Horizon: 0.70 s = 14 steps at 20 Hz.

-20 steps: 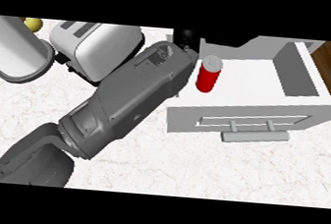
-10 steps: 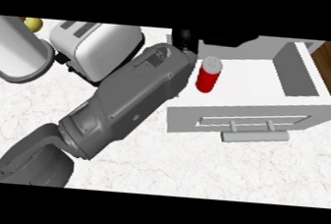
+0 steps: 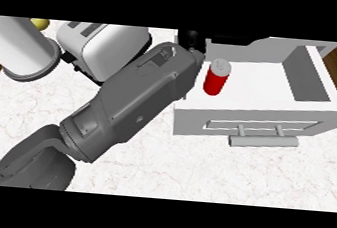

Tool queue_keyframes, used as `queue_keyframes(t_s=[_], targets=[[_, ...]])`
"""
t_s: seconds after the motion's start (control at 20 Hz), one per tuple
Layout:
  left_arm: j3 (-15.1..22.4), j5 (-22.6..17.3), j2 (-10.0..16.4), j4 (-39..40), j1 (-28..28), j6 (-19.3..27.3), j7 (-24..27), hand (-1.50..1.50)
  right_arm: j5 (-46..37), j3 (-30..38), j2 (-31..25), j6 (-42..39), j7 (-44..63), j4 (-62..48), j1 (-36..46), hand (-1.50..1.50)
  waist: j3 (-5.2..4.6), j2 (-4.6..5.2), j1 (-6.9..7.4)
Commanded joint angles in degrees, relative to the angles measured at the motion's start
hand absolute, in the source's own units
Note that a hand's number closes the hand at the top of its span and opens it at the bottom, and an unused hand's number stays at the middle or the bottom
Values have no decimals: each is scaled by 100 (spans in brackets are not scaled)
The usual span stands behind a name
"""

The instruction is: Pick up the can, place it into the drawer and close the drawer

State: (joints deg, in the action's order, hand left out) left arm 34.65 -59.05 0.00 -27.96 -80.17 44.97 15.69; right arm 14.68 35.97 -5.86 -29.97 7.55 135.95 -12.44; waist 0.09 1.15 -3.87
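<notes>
I judge this to be the turn from placing to closing. The can point(image 3: 216, 79) stands upright at the left end of the open drawer point(image 3: 266, 93), just on the near side of my left hand point(image 3: 192, 38). The hand shows only as a black patch beyond the forearm, so I cannot tell whether it is spread or closed. It is already clear of the can; next my other hand must push the drawer front shut, well nearer me than the left hand.
</notes>
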Motion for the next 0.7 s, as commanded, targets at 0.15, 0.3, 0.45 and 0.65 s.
queue_keyframes(t_s=[0.15,0.3,0.45,0.65], targets=[[33,-98,0,-16,-210,130,181,-150,-1795,-722,-192,56,-162,169,700,-150,-4,-8,201],[89,-241,0,-217,-20,187,188,-150,-2800,-1472,1,223,-114,120,1017,-150,-6,-10,245],[-129,-167,0,37,-462,59,-214,-150,-3722,-1822,-44,379,-568,-378,1199,-150,-5,-42,409],[-57,-101,0,-122,-65,2,-84,-150,-4721,-2596,-49,777,-546,-895,1810,-150,-9,-71,442]])
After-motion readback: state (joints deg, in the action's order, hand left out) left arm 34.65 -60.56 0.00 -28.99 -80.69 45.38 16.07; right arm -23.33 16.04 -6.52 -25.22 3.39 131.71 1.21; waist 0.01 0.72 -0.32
